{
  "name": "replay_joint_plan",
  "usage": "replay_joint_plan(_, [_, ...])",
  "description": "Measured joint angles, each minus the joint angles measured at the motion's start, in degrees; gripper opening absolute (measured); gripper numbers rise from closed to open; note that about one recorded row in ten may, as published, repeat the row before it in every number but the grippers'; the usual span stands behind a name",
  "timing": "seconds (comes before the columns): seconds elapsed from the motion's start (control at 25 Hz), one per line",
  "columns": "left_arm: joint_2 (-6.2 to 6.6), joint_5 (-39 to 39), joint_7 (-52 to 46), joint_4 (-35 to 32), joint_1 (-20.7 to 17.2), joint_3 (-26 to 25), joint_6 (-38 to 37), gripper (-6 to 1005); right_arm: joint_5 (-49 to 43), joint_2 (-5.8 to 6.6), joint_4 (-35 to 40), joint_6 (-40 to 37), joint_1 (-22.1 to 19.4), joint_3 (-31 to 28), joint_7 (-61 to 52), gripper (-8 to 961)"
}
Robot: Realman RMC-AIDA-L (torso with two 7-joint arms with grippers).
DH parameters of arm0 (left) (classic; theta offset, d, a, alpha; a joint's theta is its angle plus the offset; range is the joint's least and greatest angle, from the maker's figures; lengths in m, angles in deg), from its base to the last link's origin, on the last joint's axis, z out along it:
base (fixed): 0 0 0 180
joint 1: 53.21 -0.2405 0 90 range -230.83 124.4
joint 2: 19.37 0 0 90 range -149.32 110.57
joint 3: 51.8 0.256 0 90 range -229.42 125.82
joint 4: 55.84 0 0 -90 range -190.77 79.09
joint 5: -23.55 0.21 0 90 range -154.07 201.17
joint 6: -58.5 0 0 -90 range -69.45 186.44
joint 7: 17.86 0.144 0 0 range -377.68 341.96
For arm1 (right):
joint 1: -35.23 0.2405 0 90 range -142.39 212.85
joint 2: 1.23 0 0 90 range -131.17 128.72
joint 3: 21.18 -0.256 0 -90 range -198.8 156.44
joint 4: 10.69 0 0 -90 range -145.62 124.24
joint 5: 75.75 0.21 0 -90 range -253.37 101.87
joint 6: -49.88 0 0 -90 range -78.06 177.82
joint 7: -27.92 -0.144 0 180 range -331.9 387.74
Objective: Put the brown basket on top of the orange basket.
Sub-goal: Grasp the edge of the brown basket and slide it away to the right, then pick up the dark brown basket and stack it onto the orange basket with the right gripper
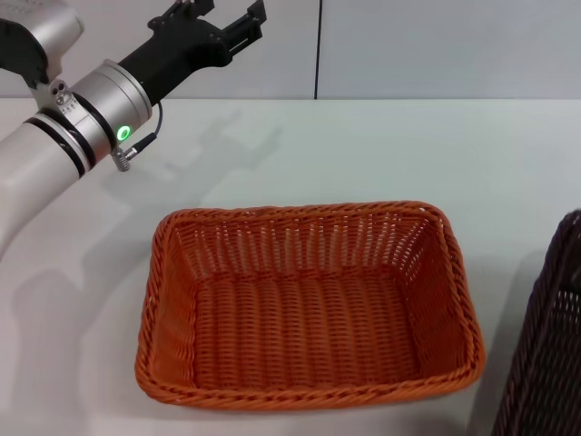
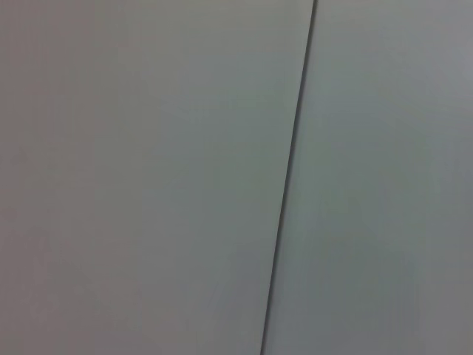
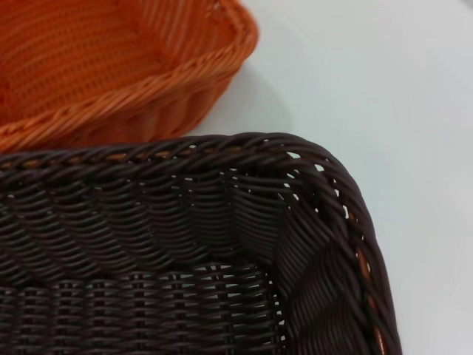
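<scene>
Orange basket [image 1: 309, 309] on desk [image 1: 381, 145]; brown basket [image 1: 549, 354] just beside. Left pincer [image 1: 231, 20] raised, fingers apart. No legible markings.

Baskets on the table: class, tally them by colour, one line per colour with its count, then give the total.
Orange basket: 1
Brown basket: 1
Total: 2 baskets, side by side on the white table, not yet stacked.
</scene>
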Motion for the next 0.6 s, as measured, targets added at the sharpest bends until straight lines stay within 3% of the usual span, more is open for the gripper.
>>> replay_joint_plan(0.36, [0.12, 0.0, 1.3, -0.2, -0.1, -0.2, 0.9, 843, 5.0, -0.20, 6.2, -3.9, -3.0, -2.1, 0.1, 156])
replay_joint_plan(0.6, [0.15, 0.0, 2.1, -0.2, -0.1, -0.2, 2.0, 843, 12.8, 0.72, 8.4, -9.9, -4.8, -5.5, 1.2, 154])
